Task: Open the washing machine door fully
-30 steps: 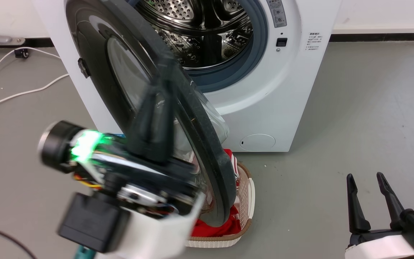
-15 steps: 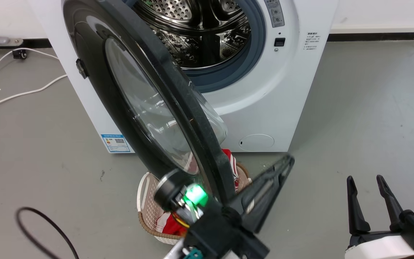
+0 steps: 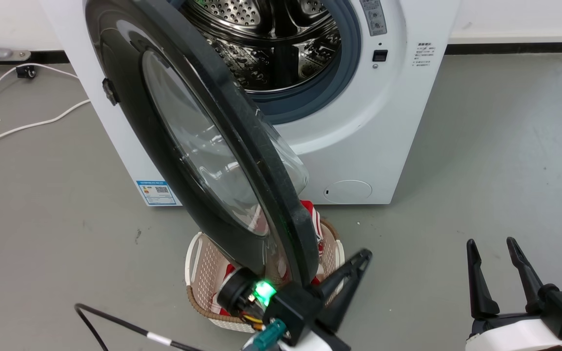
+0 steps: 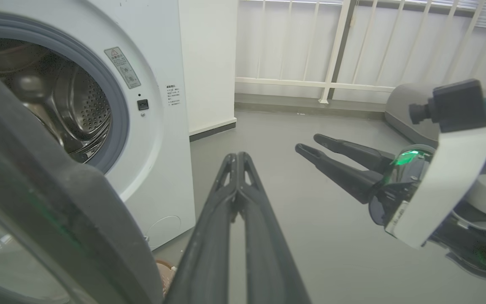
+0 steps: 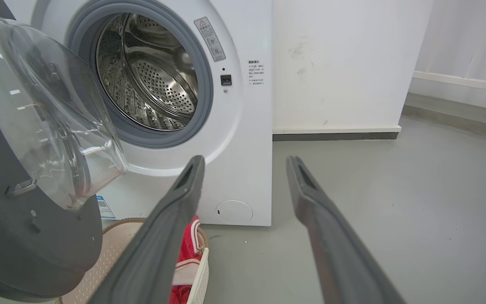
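Washing machine door [image 3: 203, 146] half open, closed left tool [image 3: 362, 255] seemingly just beside.

Bright even light, soft glare on the washing machine door [image 3: 198, 146].

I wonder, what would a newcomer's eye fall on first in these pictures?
The huge black door stands open mid-picture, baring the shiny steel drum of the washing machine. Below it sits a cream basket of red laundry, with the left tool shut beside the door's lower edge.
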You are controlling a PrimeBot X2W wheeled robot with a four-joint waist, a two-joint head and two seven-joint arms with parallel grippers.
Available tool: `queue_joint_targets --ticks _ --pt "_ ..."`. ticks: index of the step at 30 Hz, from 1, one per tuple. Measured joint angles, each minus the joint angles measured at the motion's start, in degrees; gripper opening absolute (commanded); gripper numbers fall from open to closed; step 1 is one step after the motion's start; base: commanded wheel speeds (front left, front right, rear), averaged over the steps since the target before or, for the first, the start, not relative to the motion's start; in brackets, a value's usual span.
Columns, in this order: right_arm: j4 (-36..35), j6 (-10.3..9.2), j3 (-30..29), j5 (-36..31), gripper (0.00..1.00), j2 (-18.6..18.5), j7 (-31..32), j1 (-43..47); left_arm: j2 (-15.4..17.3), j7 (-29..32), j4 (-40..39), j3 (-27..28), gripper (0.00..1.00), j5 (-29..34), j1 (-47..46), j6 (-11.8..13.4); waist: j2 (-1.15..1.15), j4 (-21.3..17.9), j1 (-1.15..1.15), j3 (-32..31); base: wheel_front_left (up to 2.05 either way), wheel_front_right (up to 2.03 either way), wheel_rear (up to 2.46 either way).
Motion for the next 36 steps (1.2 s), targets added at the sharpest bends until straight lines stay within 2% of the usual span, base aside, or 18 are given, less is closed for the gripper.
queue_joint_targets --ticks 8,22,32,36 --pt "0.18 0.00 0.47 0.20 1.00 -0.01 -0.01 -0.19 -1.12 -4.42 5.91 2.86 0.00 -0.86 -4.53 3.47 0.00 -0.82 0.00 0.89 0.00 0.00 0.00" --pt "0.70 0.00 0.78 1.45 1.00 0.00 -0.02 -0.73 -2.00 -7.75 13.32 4.50 0.00 -3.74 -8.03 7.04 0.00 -1.88 0.00 1.35 0.00 0.00 0.00" --pt "1.16 0.00 0.91 2.03 1.00 0.00 0.08 -0.71 -1.00 -8.51 10.54 5.12 0.00 -3.79 -4.72 9.56 0.00 -1.19 0.00 1.27 0.00 0.00 0.00" --pt "1.29 0.00 0.63 2.03 1.00 0.00 0.16 -0.68 0.57 -8.57 7.65 5.28 0.00 -3.45 -1.85 10.96 0.00 -0.41 0.00 1.08 0.00 0.00 0.00"
